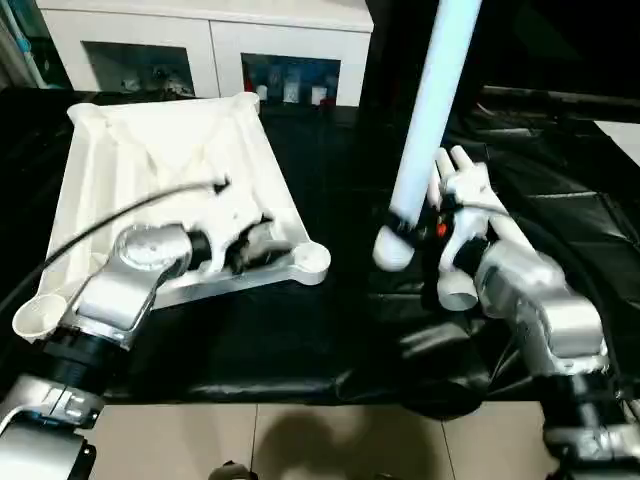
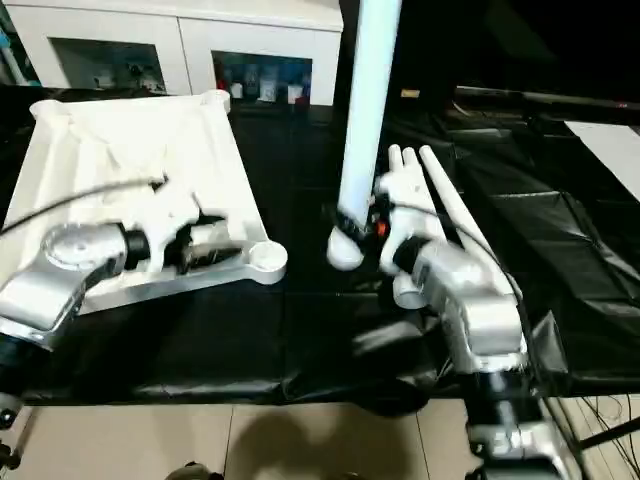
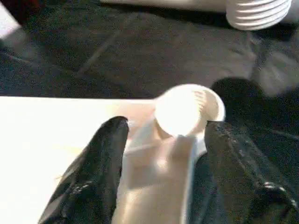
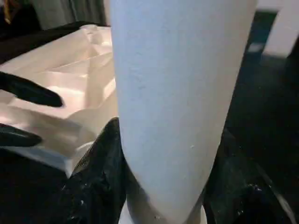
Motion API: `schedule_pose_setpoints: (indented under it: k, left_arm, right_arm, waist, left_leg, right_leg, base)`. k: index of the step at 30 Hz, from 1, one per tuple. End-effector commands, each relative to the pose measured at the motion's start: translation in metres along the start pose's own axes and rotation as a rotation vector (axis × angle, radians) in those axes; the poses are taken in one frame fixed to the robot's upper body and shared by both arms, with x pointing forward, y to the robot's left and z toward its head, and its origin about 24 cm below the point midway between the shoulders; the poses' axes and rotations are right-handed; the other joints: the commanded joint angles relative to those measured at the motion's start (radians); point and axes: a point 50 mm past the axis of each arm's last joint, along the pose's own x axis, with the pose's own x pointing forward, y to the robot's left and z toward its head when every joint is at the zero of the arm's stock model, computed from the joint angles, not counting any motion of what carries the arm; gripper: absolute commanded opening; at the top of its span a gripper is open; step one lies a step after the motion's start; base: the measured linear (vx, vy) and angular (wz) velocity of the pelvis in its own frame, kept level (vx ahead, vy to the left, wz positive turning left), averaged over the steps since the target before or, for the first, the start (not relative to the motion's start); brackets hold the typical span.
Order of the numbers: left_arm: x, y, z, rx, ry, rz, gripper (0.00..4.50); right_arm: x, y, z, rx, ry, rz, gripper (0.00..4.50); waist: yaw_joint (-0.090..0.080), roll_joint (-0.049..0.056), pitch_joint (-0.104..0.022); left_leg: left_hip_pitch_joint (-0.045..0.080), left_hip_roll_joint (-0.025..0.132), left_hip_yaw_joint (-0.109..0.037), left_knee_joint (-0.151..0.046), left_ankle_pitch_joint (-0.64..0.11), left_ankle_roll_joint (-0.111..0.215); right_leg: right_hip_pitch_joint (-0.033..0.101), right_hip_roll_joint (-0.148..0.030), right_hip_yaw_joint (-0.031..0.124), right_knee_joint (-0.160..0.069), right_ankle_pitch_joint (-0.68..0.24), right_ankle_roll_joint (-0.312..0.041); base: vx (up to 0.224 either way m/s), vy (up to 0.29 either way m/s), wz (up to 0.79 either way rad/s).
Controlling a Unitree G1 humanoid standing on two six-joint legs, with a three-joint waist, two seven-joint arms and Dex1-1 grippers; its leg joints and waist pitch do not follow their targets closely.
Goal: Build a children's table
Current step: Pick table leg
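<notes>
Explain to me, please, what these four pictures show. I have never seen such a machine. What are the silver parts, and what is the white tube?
The silver parts are the two arms of a humanoid robot. Two pictures come from cameras in its head, looking down over the arms. The other two come from cameras on its wrists, looking along its black fingers.

On the black-covered surface lies a white plastic tabletop, upside down, ribs up. The left gripper has its fingers on either side of the tabletop edge near a round corner socket. The right gripper holds one white leg upright. More legs lie beside that arm. A white cabinet stands behind.
</notes>
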Motion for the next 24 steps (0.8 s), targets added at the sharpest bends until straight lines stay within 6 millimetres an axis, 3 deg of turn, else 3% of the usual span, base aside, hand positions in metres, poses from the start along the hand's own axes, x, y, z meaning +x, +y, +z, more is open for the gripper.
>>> schedule_pose_setpoints:
  k: [1,6,11,18,24]
  left_arm:
    - [0.001,0.001,0.001,0.059,0.022,-0.043,2.53]
    - [0.004,0.005,-0.013,0.102,0.101,-0.084,2.21]
    - [0.004,0.014,-0.027,0.096,0.185,-0.074,1.73]
    - [0.004,0.019,-0.033,0.090,0.224,-0.094,1.27]
    - [0.000,0.022,-0.037,0.071,0.242,-0.124,0.81]
  right_arm:
    - [0.000,0.003,0.004,0.007,-0.026,0.020,1.86]
    - [0.001,0.007,0.001,0.037,-0.037,0.056,1.86]
    - [-0.001,0.011,0.001,0.040,-0.025,0.097,1.86]
    - [-0.003,0.011,0.001,0.036,-0.019,0.105,1.86]
    - [-0.004,0.011,0.002,0.032,-0.015,0.113,1.86]
  waist:
    - [-0.005,0.008,-0.075]
    - [-0.007,0.009,-0.075]
    - [-0.006,0.008,-0.077]
    - [-0.009,0.007,-0.073]
    - [-0.015,0.007,-0.074]
  left_leg:
    - [0.013,0.022,-0.003,-0.081,-0.138,-0.023]
    - [0.016,0.023,-0.002,-0.081,-0.145,-0.028]
    - [0.013,0.022,-0.002,-0.079,-0.117,-0.020]
    - [0.013,0.024,-0.004,-0.081,-0.151,-0.026]
    - [0.012,0.024,-0.005,-0.081,-0.146,-0.022]
  right_leg:
    - [0.052,-0.068,0.048,-0.076,-0.111,-0.172]
    - [0.050,-0.071,0.049,-0.076,-0.125,-0.168]
    - [0.054,-0.071,0.050,-0.073,-0.073,-0.177]
    - [0.053,-0.076,0.050,-0.080,-0.139,-0.181]
    - [0.055,-0.076,0.049,-0.077,-0.122,-0.193]
  base:
    - [0.000,0.000,0.00]
    - [0.000,0.000,0.00]
    - [0.000,0.000,0.00]
    - [0.000,0.000,0.00]
    - [0.000,0.000,0.00]
